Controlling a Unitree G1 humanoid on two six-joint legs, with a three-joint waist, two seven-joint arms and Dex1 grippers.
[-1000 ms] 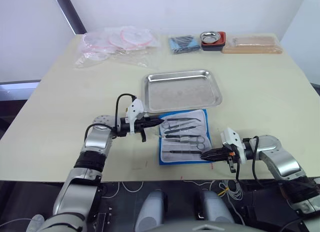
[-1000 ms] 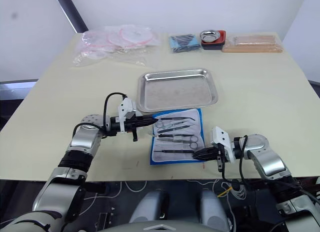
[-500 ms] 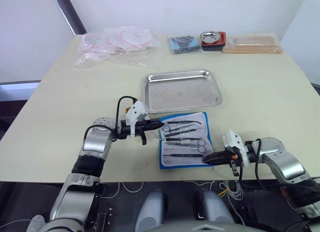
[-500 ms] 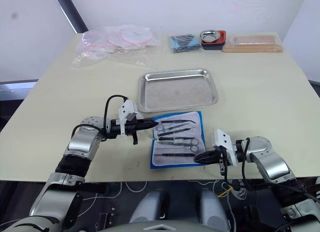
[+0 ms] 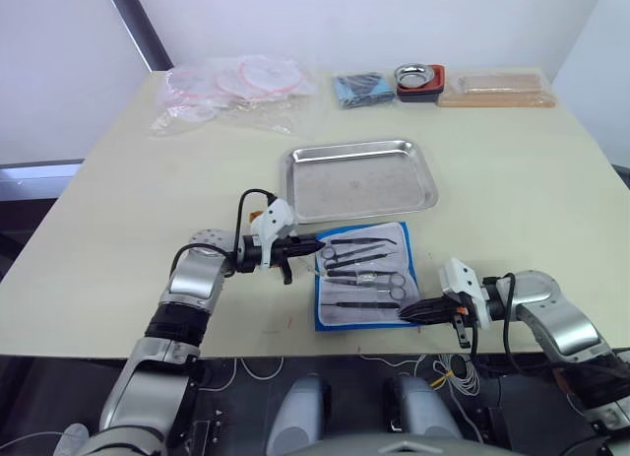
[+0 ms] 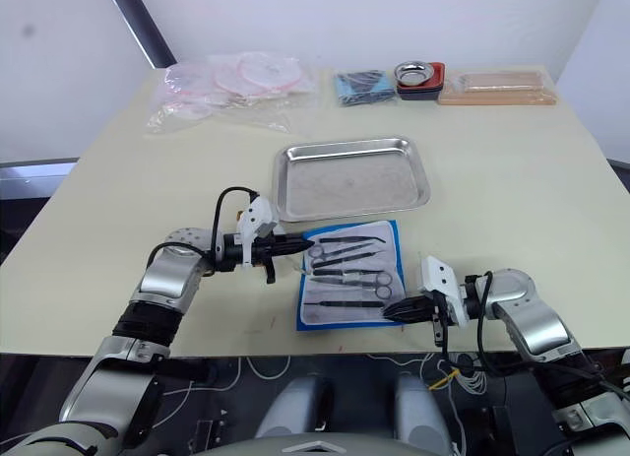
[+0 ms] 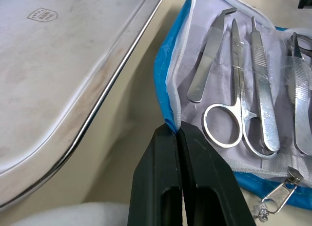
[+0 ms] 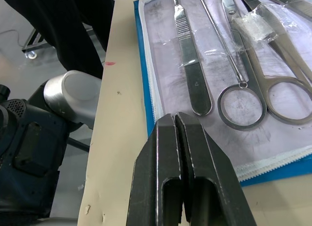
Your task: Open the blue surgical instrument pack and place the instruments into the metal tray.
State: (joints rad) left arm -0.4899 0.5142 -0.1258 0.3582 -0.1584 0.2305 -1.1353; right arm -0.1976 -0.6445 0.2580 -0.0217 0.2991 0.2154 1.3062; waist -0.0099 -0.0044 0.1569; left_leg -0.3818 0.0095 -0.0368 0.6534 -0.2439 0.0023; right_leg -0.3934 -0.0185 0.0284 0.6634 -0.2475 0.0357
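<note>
The blue surgical instrument pack (image 5: 362, 275) lies open and flat on the table, just in front of the metal tray (image 5: 359, 177). Its pale lining holds the instruments (image 5: 360, 264): ring-handled scissors (image 7: 234, 123), tweezers and slim straight tools (image 8: 192, 65). The tray holds nothing. My left gripper (image 5: 315, 249) is shut, its tips pinching the pack's raised left edge (image 7: 170, 109). At the pack's near right corner, my right gripper (image 5: 406, 309) is shut with its tips (image 8: 174, 117) over the white edge seam; I see nothing held between them.
Along the far edge lie clear plastic bags (image 5: 231, 87), a small dark blue bundle (image 5: 359, 85), a round metal bowl in a red dish (image 5: 420, 79) and a tan flat packet (image 5: 497, 87). The table's front edge runs close behind my right gripper.
My left arm has shifted slightly right, its tips staying at the pack's left edge. The right gripper has hardly moved. The pack stays open.
</note>
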